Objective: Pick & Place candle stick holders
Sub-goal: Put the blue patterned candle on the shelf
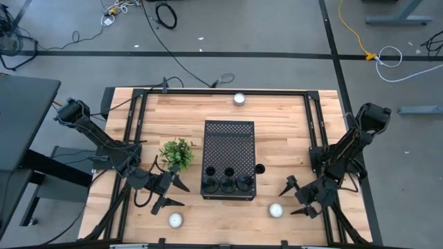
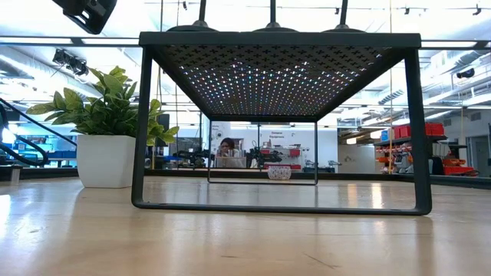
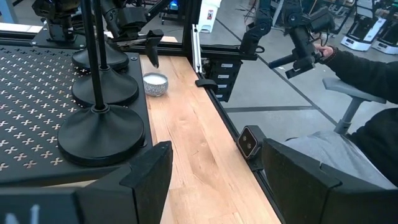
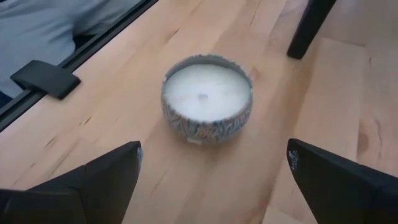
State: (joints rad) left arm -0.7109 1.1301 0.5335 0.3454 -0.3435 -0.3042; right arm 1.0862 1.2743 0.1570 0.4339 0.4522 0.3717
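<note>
Three black candle stick holders (image 1: 226,182) stand in a row on their round bases (image 3: 99,134) at the near end of the black perforated stand (image 1: 228,149). Their thin stems (image 2: 272,11) rise above its top. My left gripper (image 1: 169,192) hovers open just left of the stand's near corner, with nothing between its fingers (image 3: 214,180). My right gripper (image 1: 297,197) is open near the table's near right corner. It slants down toward a small white candle (image 4: 207,99), which sits on the wood ahead of its fingers (image 4: 211,168), untouched.
A potted plant (image 1: 176,153) stands left of the stand. The black round top of the right candle stick holder juts out past the stand's right side. More white candles lie at the near left (image 1: 175,220) and far middle (image 1: 239,98). A person (image 3: 367,74) sits beyond the near edge.
</note>
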